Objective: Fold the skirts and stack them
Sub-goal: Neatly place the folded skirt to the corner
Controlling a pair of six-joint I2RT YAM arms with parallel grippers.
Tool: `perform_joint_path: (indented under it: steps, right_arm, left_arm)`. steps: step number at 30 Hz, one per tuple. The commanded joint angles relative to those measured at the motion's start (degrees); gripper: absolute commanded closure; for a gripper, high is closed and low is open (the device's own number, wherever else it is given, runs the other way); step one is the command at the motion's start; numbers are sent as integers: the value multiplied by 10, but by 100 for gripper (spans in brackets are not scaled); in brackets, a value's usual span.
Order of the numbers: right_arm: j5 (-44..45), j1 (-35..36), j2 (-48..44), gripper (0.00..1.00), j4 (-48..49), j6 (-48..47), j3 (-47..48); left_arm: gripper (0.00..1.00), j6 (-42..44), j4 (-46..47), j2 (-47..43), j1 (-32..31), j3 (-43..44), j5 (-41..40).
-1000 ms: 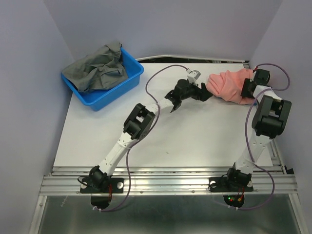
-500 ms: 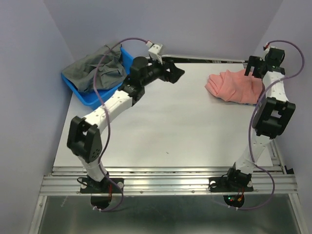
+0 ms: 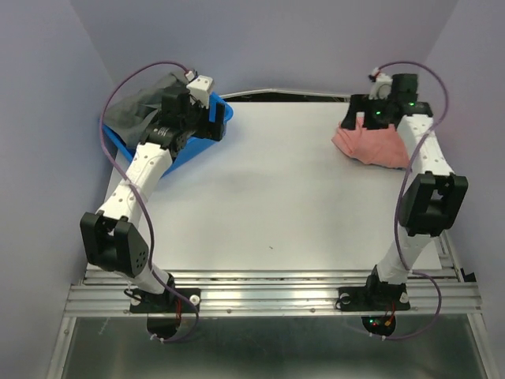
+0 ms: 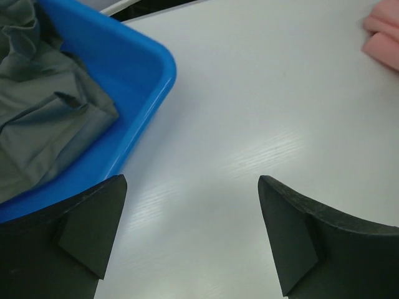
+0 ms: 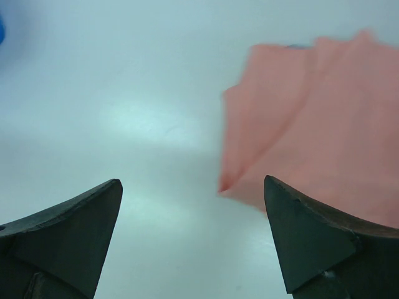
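The left end effector [image 4: 190, 182] hung with its two fingers spread wide and nothing between them. It was over the bare worktop [image 4: 249, 124], just beside the right-hand rim of the blue plastic basket [image 4: 153, 68] at the far left. A crumpled grey cloth [image 4: 43, 118] filled that basket; what sort of garment it was could not be told.

The right end effector [image 5: 192, 182] was likewise wide apart and empty. It was poised above the left edge of the salmon-pink skirt [image 5: 312, 124]. The wrist view was soft, so it seemed to be clear of the cloth rather than touching it. The skirt lay in a loosely folded bundle at the far right of the worktop, layered edges showing along its left side, well apart from the basket. Both arms reached out from the near edge towards the far side, one to each corner.
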Motion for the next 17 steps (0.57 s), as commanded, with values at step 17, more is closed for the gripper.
perform_joint_path:
  steps: [17]
  right_arm:
    - [-7,214,-220,0,63,19,-387]
  left_arm:
    - [2,103,-67,-154,-23,-208,-30]
